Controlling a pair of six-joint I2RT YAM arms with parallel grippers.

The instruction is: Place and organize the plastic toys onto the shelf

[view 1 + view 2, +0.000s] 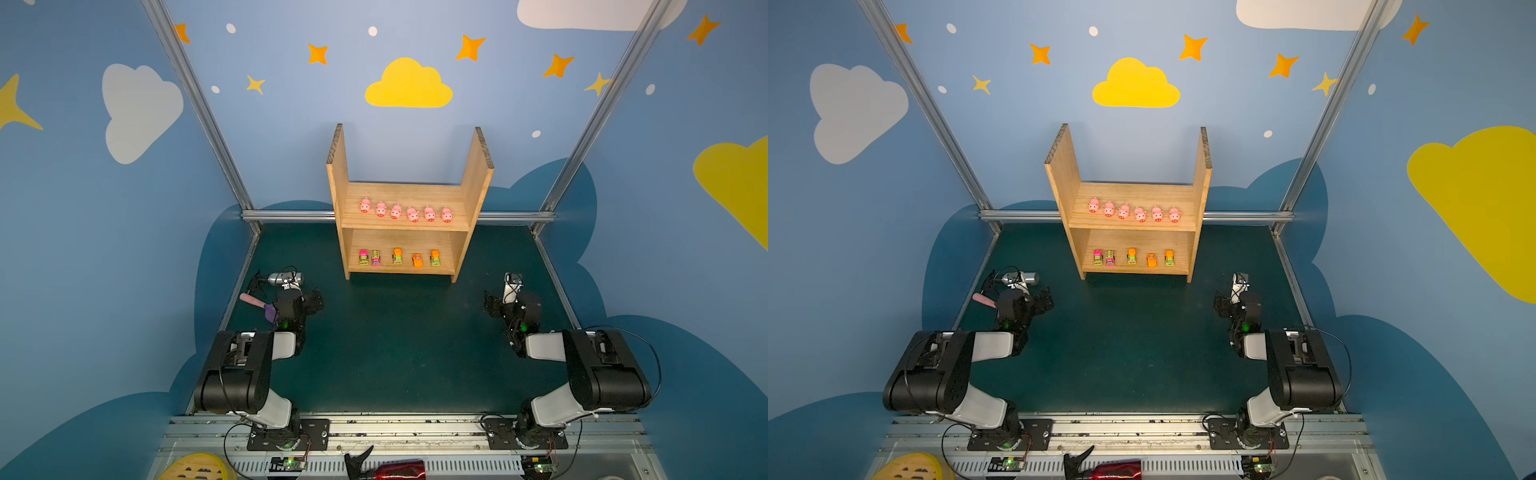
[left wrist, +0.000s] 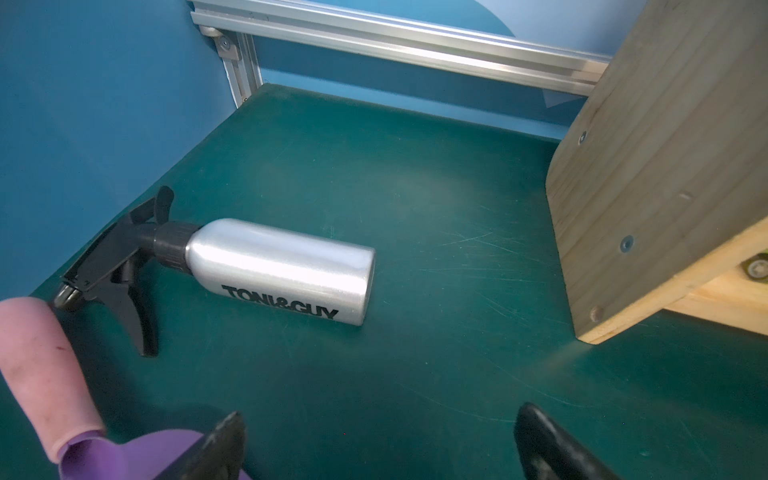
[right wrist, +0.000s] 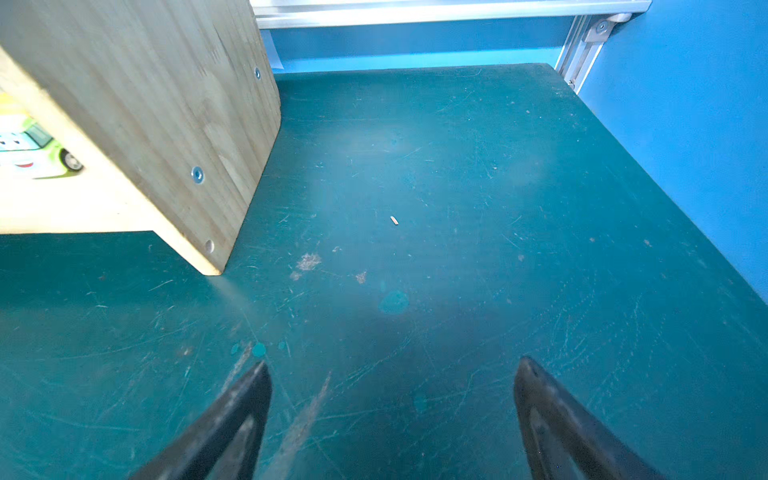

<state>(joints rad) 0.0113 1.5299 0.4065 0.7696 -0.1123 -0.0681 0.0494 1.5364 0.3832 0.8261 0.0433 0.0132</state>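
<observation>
Before shelf point(image 1: 473, 176), both pincers point(image 2: 379, 411) point(image 3: 393, 362) low, agape

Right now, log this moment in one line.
pigs: six, upper board | cars: five, lower board | left gripper: open, empty | right gripper: open, empty | bottle, scoop: on table

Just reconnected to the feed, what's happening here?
Nothing is being handled. Six pink pigs line the upper board of the shelf, and five toy vehicles line the lower one. The left tool and right tool are open and empty over the table, apart from the shelf. A silver spray bottle and purple scoop lie beside the left tool.
</observation>
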